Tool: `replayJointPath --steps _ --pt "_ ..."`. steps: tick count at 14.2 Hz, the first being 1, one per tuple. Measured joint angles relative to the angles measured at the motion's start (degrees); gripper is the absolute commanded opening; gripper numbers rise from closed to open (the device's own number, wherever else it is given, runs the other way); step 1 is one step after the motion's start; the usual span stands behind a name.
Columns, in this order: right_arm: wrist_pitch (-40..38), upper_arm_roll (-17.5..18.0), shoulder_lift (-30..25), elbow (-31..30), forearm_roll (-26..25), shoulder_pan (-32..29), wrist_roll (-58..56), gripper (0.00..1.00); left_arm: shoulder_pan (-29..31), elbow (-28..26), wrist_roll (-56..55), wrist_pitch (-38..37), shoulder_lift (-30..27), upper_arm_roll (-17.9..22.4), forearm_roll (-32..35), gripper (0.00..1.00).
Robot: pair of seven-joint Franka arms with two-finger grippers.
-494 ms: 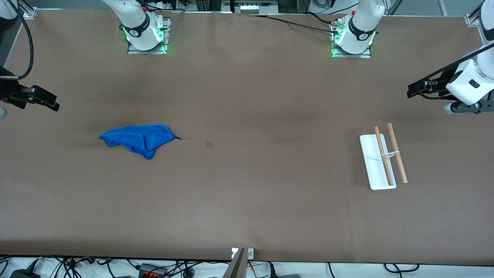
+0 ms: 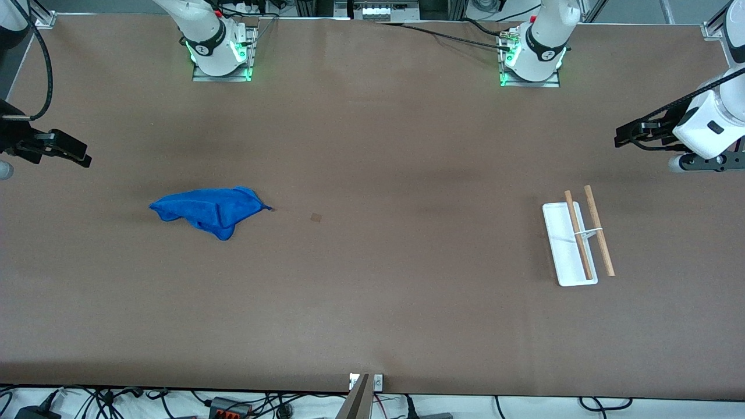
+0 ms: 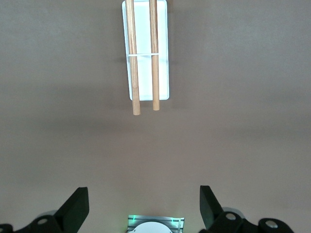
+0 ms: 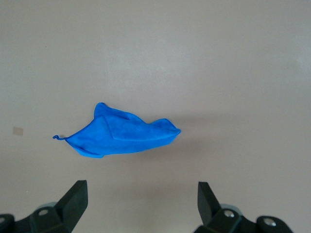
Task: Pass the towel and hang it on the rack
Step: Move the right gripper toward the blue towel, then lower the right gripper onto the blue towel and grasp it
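A crumpled blue towel (image 2: 209,210) lies flat on the brown table toward the right arm's end; it also shows in the right wrist view (image 4: 121,133). The rack (image 2: 576,238), a white tray base with two wooden rods joined by a thin white bracket, stands toward the left arm's end; it also shows in the left wrist view (image 3: 144,53). My right gripper (image 2: 75,156) hangs open and empty over the table's edge at the right arm's end, apart from the towel (image 4: 142,201). My left gripper (image 2: 625,138) hangs open and empty over the table near the rack (image 3: 144,208).
A small brown square mark (image 2: 316,217) lies on the table beside the towel. The two arm bases (image 2: 221,55) (image 2: 531,58) with green lights stand along the table's back edge. Cables lie off the table's near edge.
Both arms have shifted only very slightly. The towel and the rack have not moved.
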Motion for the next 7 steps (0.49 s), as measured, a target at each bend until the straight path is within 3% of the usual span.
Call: replayJointPath --steps 4,7 --pt "0.54 0.08 4.29 -1.51 0.01 1.15 0.52 1.00 -0.06 0.01 0.10 -0.01 0.02 -0.02 0.00 1.00" --pt "2.74 0.25 9.84 -1.55 0.10 4.23 9.54 1.00 -0.07 0.01 0.36 -0.01 0.03 -0.05 0.00 1.00"
